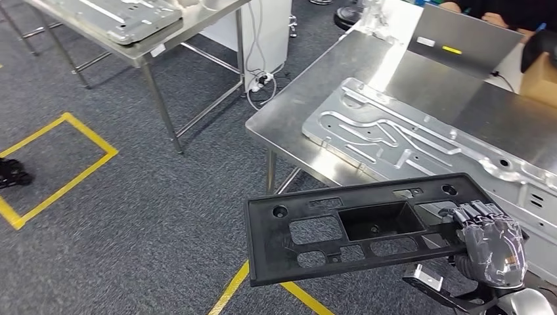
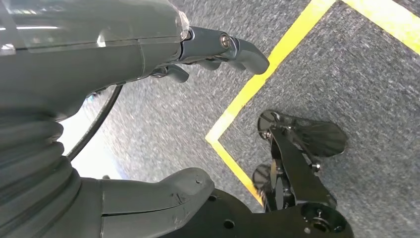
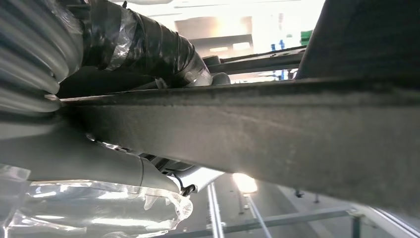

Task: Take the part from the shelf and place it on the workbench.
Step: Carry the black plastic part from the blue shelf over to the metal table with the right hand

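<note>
Right hand (image 1: 489,244) low in the head view, fingers wrapped over the right end of the black plastic panel (image 1: 368,226), so it grips that part. Panel is flat, rectangular, with a deep central pocket and several cutouts; it sits in the air, roughly level, its far long edge overlapping the near edge of the steel tabletop (image 1: 299,111), whether it touches I cannot tell. Right wrist view: the panel's edge (image 3: 277,144) runs right across, hand (image 3: 99,74) clamped on it with the taped dark thumb on one side and the rest of the grey hand on the other. Left hand (image 2: 148,99) hangs over the carpet in its wrist view, fingers (image 2: 233,47) slightly curled and apart from the thumb (image 2: 163,191), nothing between them. Grey carpet floor (image 1: 131,216) below, with yellow tape lines (image 1: 66,164) forming a square off to the left and another strip under the panel. Beyond the panel, on the tabletop, lies a large stamped metal plate (image 1: 420,141) with raised ribs and holes, flat, angled across the surface. Further back on the same tabletop a grey laptop lid (image 1: 466,39), with a person's hands (image 1: 473,10) behind it. Far left, a second steel table (image 1: 141,49) carrying another metal plate (image 1: 121,16); a white cabinet (image 1: 266,33) with cables stands between the two tables.
</note>
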{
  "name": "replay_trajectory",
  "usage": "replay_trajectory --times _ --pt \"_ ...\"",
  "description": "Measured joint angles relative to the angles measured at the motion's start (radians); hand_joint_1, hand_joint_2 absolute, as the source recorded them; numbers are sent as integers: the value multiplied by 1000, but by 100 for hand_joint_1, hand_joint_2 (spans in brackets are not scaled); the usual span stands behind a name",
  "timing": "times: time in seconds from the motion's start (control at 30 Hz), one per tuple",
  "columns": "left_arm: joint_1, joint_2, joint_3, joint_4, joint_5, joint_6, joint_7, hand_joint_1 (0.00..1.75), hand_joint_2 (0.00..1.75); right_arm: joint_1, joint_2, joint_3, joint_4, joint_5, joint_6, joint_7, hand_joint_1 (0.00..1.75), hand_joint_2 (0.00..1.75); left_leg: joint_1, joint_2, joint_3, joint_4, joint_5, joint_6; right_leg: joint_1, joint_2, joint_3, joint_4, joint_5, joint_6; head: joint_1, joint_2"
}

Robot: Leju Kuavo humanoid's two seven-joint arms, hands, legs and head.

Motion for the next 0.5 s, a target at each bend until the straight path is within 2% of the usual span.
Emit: replay_trajectory --times 0.03,0.07,0.1,0.13,0.17,0.2,0.23,0.27,0.3,0.33,0.4,0.43,0.47,0.5 --pt "0 0 0 0 0 0 0 0 175 0 0 0 0 0 1 0 175 175 0 13 2 0 -3 0 -2 -2 -11 18 6 2 0 0" --pt "0 0 0 0 0 0 0 0 175 0 0 0 0 0 2 -1 175 175 0 26 7 0 -7 -2 -3 -6 -1 -5 31 3 0 0" --pt "0 0 0 0 -1 0 0 0 175 0 0 0 0 0 4 -2 175 175 0 38 12 0 -11 -4 -3 -15 28 -63 69 1 0 0" --pt "0 0 0 0 -1 0 0 0 175 -2 0 0 0 0 6 -2 175 175 -1 50 19 0 -16 -7 0 -37 65 -136 102 -3 0 0" --pt "0 -1 0 0 -2 0 0 0 175 -4 -1 0 0 0 9 -3 175 175 -3 60 25 0 -21 -11 7 -63 96 -197 124 -12 0 0" --pt "-1 -1 0 0 -3 -1 0 0 175 -7 -1 0 0 1 11 -3 175 175 -5 70 30 0 -25 -16 14 -82 116 -238 135 -20 0 0" --pt "-2 -1 0 0 -4 -1 0 0 175 -10 -2 0 1 2 13 -3 175 175 -7 81 34 -1 -29 -21 20 -92 123 -255 133 -29 0 0" --pt "-4 -2 0 0 -6 -2 0 0 175 -11 -2 0 1 4 15 -2 175 175 -9 92 38 -3 -31 -26 24 -85 121 -256 132 -35 0 0" --pt "-6 -2 0 0 -8 -2 0 0 175 -12 -2 0 2 5 15 -1 175 175 -11 103 41 -6 -34 -31 21 -70 122 -260 133 -41 0 0" --pt "-7 -1 0 0 -8 -2 0 0 175 -12 -3 -1 3 7 15 0 175 175 -10 97 44 -2 -41 -36 18 -58 126 -266 135 -46 -1 0" --pt "-8 -1 0 0 -10 -2 0 0 175 -16 -3 -4 6 9 15 4 175 175 -8 43 21 60 -81 -43 10 -33 134 -278 140 -57 -1 0" --pt "-7 -1 0 0 -11 -3 0 0 175 -17 -3 -6 8 8 15 7 175 175 -5 6 -7 121 -111 -44 9 -22 136 -279 140 -61 -2 0" --pt "-6 -1 0 0 -11 -3 0 0 175 -20 -3 -7 12 7 16 8 175 175 -3 -15 -44 190 -141 -45 8 -9 136 -279 139 -64 -2 0" --pt "-4 -1 0 0 -11 -3 0 0 175 -20 -3 -9 15 5 16 9 175 175 -3 -24 -77 247 -157 -46 8 5 136 -277 138 -66 -2 0"
